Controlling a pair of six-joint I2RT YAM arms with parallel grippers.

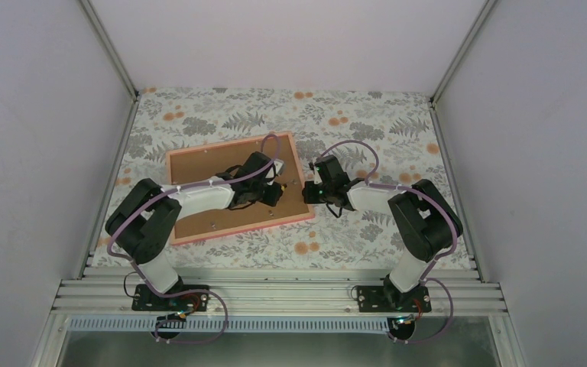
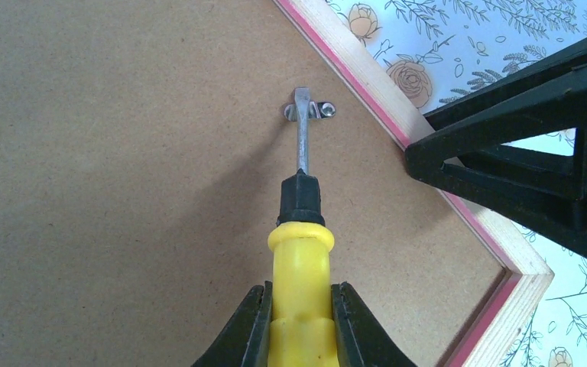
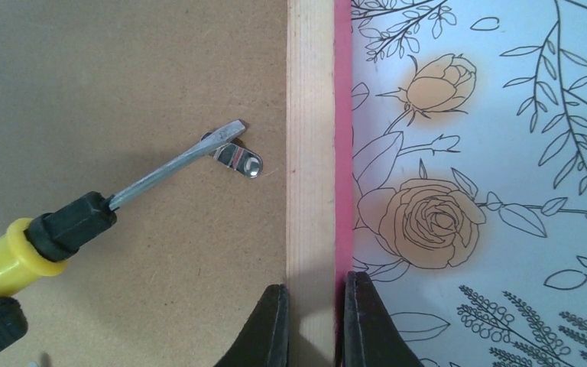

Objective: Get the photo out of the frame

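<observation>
**Backing clip under the screwdriver, photo not yet out**

The frame [image 1: 244, 228] lies face down on the floral tablecloth [image 3: 466, 191], at about 9 o'clock from the table's centre in the top view. Its brown backing board [image 2: 122, 153] faces up and sits inside the pink-edged rails. The photo cannot be seen. By my reading it is under that board, inside the frame.

The left gripper [image 2: 299, 329] has its fingers closed tight around the yellow handle of a flat-blade screwdriver [image 2: 299, 252]. In the left wrist view the blade points to 12 o'clock. Its tip rests on a small metal retaining clip [image 2: 317, 111], which is screwed to the board just beside the rail at the frame's 3 o'clock side.

The right gripper [image 3: 317, 325] is squeezed shut on that same rail. One finger is on the board side and one on the outer pink edge, toward 6 o'clock from the clip in its own view. It looks to be steadying the frame.

The task looks to be at an early stage. The clip lies across the board near the rail and the board is in place. Other clips are small but can be made out from above. What seems left is to turn the clips aside, lift the board, then take out the print.
</observation>
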